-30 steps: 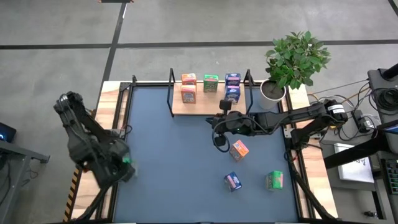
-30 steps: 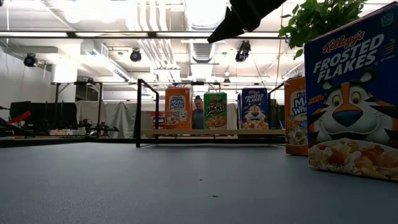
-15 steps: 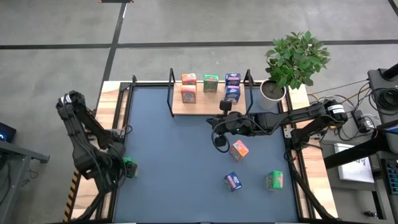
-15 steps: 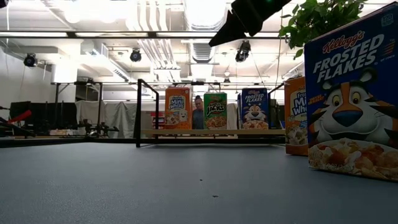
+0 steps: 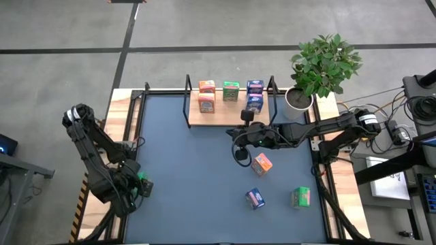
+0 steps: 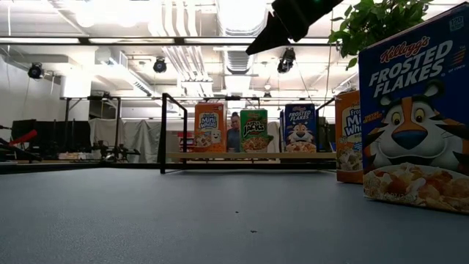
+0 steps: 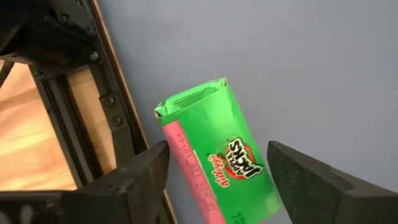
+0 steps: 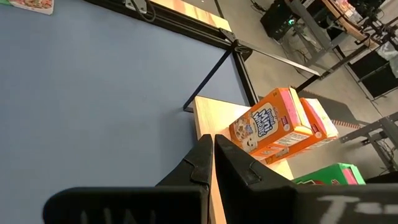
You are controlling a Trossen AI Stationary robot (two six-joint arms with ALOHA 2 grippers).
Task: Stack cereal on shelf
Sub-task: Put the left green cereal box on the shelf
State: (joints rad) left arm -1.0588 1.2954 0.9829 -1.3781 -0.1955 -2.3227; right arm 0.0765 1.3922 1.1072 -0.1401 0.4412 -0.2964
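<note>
A green cereal box [image 7: 217, 155] lies flat on the blue table by its left rail, also seen as the green box [image 5: 142, 184] from above. My left gripper [image 7: 217, 146] is open over it, a finger on each side, with no touch showing. My right gripper [image 8: 213, 146] is shut and empty, hovering at the shelf's near edge [image 5: 235, 133]. The wooden shelf [image 5: 221, 117] carries two orange boxes [image 5: 206, 94], one green box [image 5: 231, 90] and two blue boxes [image 5: 255, 94]. An orange box [image 5: 261, 163], a blue box [image 5: 255, 198] and a green box [image 5: 300, 197] rest on the table.
A potted plant [image 5: 320, 64] stands at the table's far right corner beside the shelf. Black frame rails [image 7: 115, 124] run along the table's left edge close to my left gripper. A cable loop [image 5: 242, 155] hangs under the right arm. Bare blue table [image 5: 191, 170] lies mid-left.
My left arm has swung toward the table's near edge and settled lower over the green box at the left rail. The right arm and the boxes have kept their places.
</note>
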